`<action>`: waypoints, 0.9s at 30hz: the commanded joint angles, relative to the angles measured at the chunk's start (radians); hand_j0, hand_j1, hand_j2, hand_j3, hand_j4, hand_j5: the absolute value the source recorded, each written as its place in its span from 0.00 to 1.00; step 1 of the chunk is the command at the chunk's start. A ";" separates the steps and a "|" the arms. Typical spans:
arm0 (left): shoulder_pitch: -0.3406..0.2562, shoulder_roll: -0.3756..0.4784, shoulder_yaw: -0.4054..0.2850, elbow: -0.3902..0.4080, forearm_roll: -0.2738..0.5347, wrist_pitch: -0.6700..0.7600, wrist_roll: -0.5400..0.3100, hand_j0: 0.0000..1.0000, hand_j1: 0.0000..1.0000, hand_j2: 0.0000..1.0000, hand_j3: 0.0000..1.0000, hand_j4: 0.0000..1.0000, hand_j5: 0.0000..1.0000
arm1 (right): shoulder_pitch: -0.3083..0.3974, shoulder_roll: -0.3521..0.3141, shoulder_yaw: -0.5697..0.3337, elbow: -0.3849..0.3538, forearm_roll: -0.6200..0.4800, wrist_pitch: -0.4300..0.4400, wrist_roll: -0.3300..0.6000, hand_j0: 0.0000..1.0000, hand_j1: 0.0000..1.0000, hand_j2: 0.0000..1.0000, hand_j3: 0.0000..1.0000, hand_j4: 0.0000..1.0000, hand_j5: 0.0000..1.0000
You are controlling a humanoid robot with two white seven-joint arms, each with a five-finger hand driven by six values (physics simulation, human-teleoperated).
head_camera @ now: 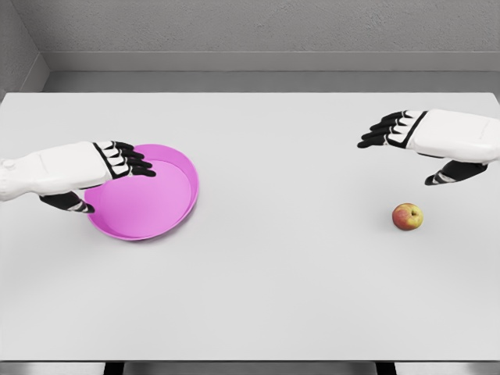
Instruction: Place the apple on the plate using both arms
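A small red and yellow apple (407, 216) lies on the white table at the right. My right hand (406, 148) hovers above and behind it, fingers extended and thumb hanging down, holding nothing. At the left sits a pink plate (160, 209). My left hand (109, 176) hangs over the plate's left part, fingers stretched out flat and apart from the thumb, holding nothing. It hides part of the plate's left rim.
The white table (273, 258) spans the whole view, its front edge near the bottom. A grey wall rises behind its far edge.
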 commanded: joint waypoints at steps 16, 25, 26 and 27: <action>-0.006 -0.003 -0.001 0.000 0.006 0.002 -0.019 1.00 1.00 1.00 1.00 1.00 1.00 | 0.024 -0.040 -0.028 0.107 -0.016 -0.063 0.027 1.00 1.00 1.00 1.00 1.00 1.00; -0.006 -0.001 0.005 -0.003 0.009 0.002 -0.045 1.00 1.00 1.00 1.00 1.00 1.00 | 0.063 -0.043 0.020 0.205 -0.362 -0.063 0.027 1.00 1.00 1.00 1.00 1.00 1.00; -0.008 -0.001 0.007 -0.003 0.009 0.002 -0.045 1.00 1.00 1.00 1.00 1.00 1.00 | 0.063 -0.042 0.050 0.220 -0.356 -0.063 0.027 1.00 1.00 1.00 1.00 1.00 1.00; -0.008 -0.001 0.007 -0.003 0.008 0.002 -0.045 1.00 1.00 1.00 1.00 1.00 1.00 | 0.063 -0.042 0.070 0.225 -0.354 -0.063 0.027 1.00 1.00 1.00 1.00 1.00 1.00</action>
